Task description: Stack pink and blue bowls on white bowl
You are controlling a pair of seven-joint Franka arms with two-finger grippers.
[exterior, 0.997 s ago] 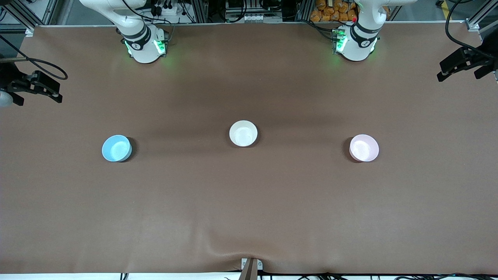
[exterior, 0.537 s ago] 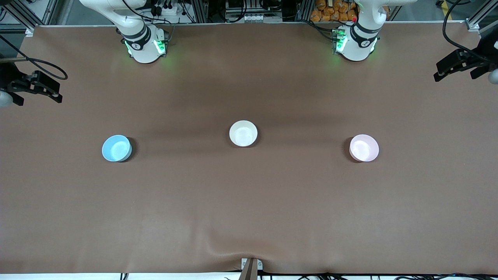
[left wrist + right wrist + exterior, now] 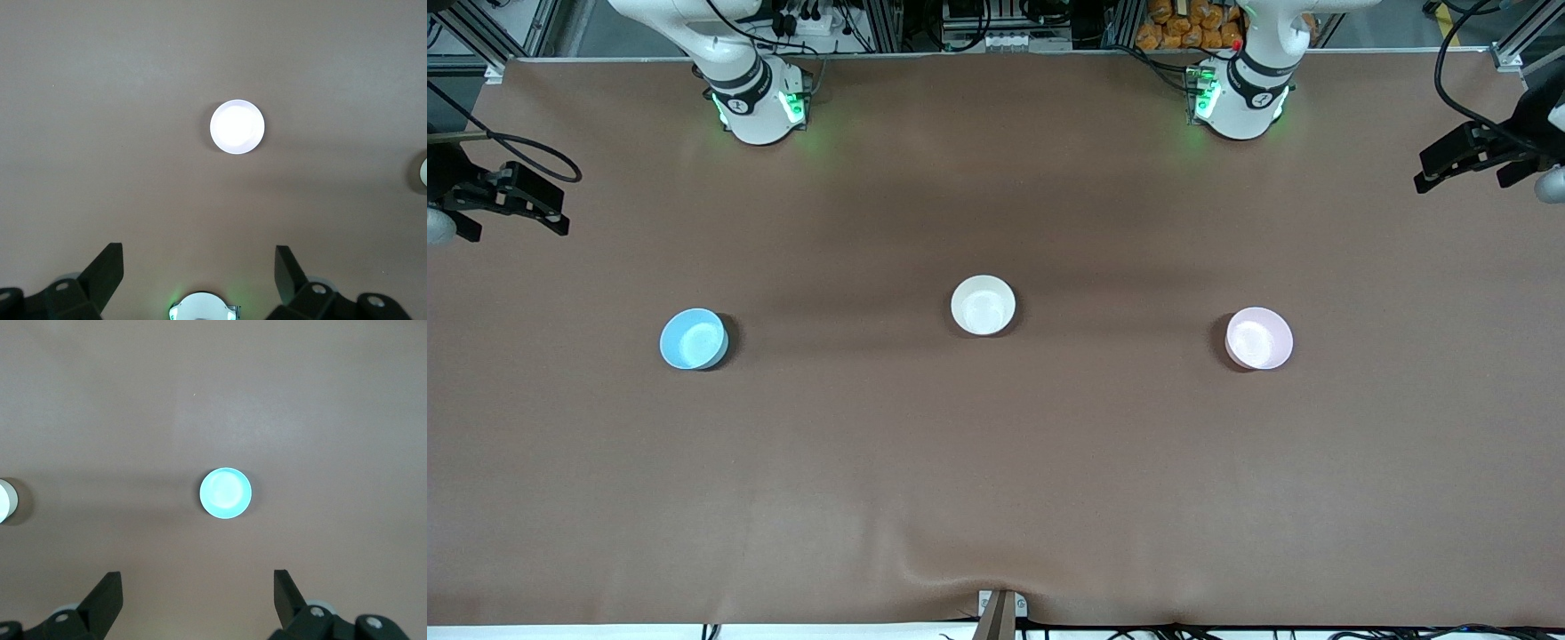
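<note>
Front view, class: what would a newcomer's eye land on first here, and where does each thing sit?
Three small bowls in a row on the brown table: the blue bowl toward the right arm's end, the white bowl in the middle, the pink bowl toward the left arm's end. The left pincer and right pincer hang open at the table's ends.

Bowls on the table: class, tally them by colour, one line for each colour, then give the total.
Blue bowl: 1
White bowl: 1
Pink bowl: 1
Total: 3 bowls, each standing alone on the table, none stacked yet.
</note>
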